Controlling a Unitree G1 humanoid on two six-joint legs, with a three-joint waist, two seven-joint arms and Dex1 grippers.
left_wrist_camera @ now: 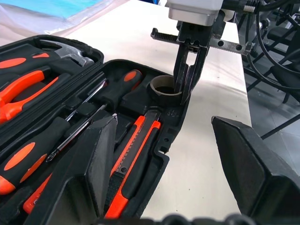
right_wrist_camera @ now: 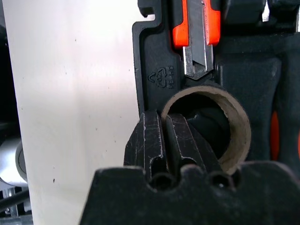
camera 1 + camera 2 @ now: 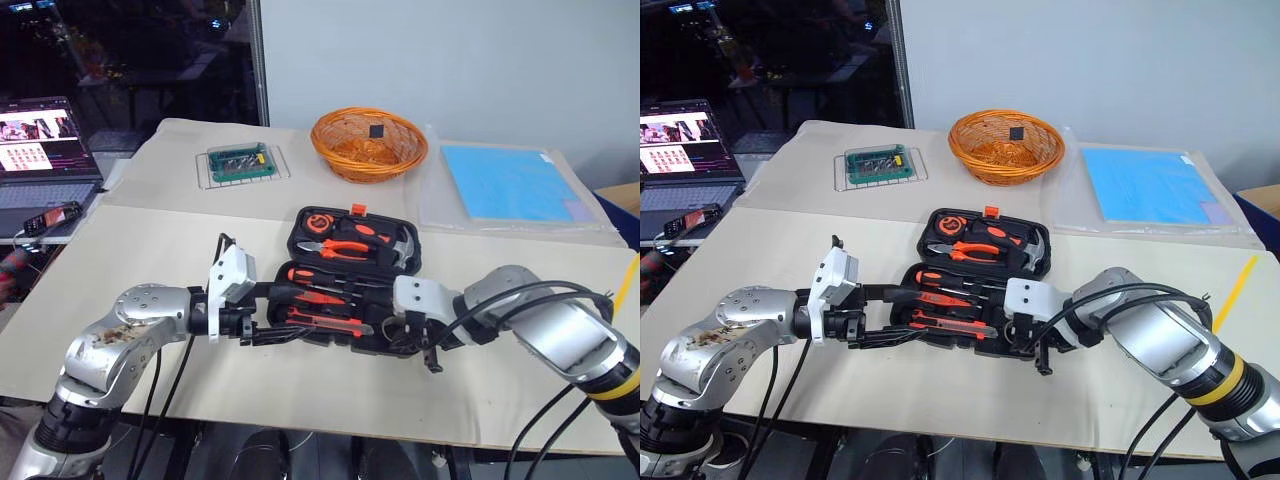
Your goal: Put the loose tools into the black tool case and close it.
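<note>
Your right end effector (image 1: 186, 70) pinches the tape ring (image 2: 220, 126) wall, seating it in the black tool case's (image 3: 300, 225) near corner; your left end effector (image 1: 178, 154) waits wide beside it. Release next, then fold the far half shut.

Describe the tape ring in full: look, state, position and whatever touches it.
The tape ring is a small roll with a brown, cardboard-looking core and a hollow centre. It sits upright, opening upward, in a recess at the corner of the open black tool case, just past the blade tip of the utility knife. The right gripper is shut on its wall, one finger inside the hole and one outside. The left gripper stands open nearby, not touching it.
</note>
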